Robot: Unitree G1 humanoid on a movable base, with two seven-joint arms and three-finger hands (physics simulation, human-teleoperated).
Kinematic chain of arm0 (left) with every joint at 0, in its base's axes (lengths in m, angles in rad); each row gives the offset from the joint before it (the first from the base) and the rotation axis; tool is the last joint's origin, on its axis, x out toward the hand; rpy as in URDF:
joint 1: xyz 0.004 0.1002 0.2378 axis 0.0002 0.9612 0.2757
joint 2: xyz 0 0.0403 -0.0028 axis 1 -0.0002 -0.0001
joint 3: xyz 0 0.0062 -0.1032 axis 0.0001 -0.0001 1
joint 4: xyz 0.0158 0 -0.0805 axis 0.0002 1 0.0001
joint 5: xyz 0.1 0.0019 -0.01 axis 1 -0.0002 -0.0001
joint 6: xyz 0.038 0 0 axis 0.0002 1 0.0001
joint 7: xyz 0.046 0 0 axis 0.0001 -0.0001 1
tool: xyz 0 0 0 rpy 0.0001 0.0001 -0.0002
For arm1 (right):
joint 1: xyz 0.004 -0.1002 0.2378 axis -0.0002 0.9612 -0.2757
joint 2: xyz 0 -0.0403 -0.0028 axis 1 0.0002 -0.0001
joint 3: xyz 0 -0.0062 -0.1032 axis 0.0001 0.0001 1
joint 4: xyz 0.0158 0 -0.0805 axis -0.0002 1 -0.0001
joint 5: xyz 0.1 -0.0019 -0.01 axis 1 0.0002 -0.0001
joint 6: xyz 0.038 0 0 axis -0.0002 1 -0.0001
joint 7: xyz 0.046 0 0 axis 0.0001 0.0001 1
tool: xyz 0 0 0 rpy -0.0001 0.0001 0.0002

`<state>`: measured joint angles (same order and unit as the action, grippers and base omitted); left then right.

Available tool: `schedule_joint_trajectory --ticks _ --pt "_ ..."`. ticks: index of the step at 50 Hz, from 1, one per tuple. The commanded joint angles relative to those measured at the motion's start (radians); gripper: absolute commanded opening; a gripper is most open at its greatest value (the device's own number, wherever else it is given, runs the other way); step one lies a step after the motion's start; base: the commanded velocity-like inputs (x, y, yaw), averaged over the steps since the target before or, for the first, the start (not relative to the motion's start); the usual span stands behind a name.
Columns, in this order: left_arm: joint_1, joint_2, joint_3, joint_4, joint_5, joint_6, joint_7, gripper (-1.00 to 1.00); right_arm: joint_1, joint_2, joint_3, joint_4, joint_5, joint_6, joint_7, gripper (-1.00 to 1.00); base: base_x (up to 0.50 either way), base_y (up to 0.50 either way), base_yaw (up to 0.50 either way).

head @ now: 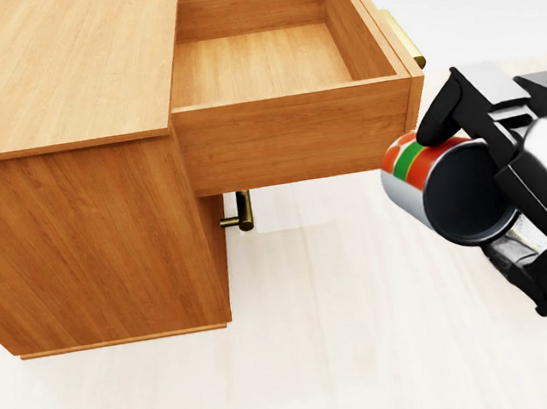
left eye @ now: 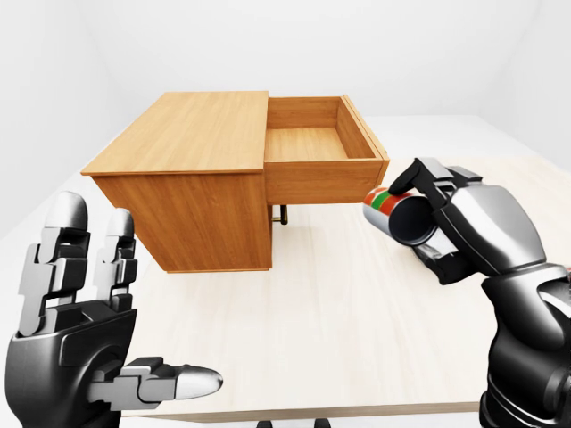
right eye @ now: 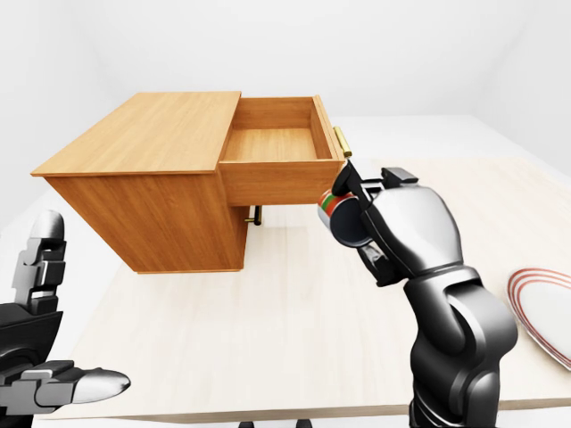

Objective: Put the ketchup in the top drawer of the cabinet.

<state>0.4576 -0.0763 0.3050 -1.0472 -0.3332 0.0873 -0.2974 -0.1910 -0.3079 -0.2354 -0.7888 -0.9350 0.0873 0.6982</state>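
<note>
The wooden cabinet (head: 56, 82) fills the upper left of the head view. Its top drawer (head: 265, 62) is pulled out to the right, and nothing shows inside it. The ketchup (head: 432, 184), a bottle with red, green and white bands, lies sideways in the air with its dark end toward the camera. It hangs just right of and below the drawer's front corner. My right hand (head: 496, 170) is shut on it, thumb over the top. My left hand (left eye: 98, 339) is open at the bottom left of the left-eye view, far from the cabinet.
A brass handle (head: 403, 38) sticks out of the drawer front, and a second handle (head: 240, 212) shows below it. A red-rimmed plate (right eye: 546, 312) lies at the right of the table (left eye: 312, 303). The table's near edge runs along the bottom.
</note>
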Motion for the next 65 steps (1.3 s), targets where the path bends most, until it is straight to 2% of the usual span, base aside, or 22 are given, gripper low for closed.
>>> schedule_joint_trajectory --ticks 1,22,27,33,37,44,47,52,65 --pt "0.002 0.001 -0.007 0.0 0.004 0.0 0.001 1.0 0.007 0.083 0.137 -0.141 -0.088 0.0 0.0 -1.0 0.0 0.0 0.0" --pt "0.001 -0.002 -0.004 0.0 0.005 0.0 -0.002 1.0 -0.003 0.104 0.129 -0.142 -0.121 0.0 0.0 -1.0 0.0 0.0 0.0" --pt "0.003 0.015 0.002 0.0 -0.017 0.0 0.013 1.0 -0.098 0.057 0.149 -0.13 -0.254 0.0 0.0 -1.0 0.0 0.0 0.0" --pt "0.002 0.02 0.0 0.0 -0.018 0.0 0.02 1.0 -0.241 -0.167 0.211 -0.077 -0.19 0.0 0.0 -1.0 0.0 0.0 0.0" --pt "0.0 0.022 0.005 0.0 -0.025 0.0 0.023 1.0 -0.37 -0.283 0.248 0.001 -0.124 0.0 0.0 -1.0 0.0 0.0 0.0" --pt "0.003 0.028 0.005 0.0 -0.031 0.0 0.027 1.0 -0.519 -0.374 0.293 0.105 -0.059 0.0 0.0 -1.0 0.0 0.0 0.0" --pt "-0.004 0.026 0.006 0.0 -0.027 0.0 0.028 1.0 -0.631 -0.411 0.311 0.196 -0.016 0.0 0.0 -1.0 0.0 0.0 0.0" --pt "-0.003 0.026 0.011 0.0 -0.032 0.0 0.026 1.0 -0.736 -0.411 0.313 0.322 -0.002 0.0 0.0 -1.0 0.0 0.0 0.0" --pt "-0.008 0.017 0.005 0.0 -0.017 0.0 0.02 1.0 -0.969 -0.304 0.256 0.733 -0.081 0.0 0.0 -1.0 0.0 0.0 0.0"
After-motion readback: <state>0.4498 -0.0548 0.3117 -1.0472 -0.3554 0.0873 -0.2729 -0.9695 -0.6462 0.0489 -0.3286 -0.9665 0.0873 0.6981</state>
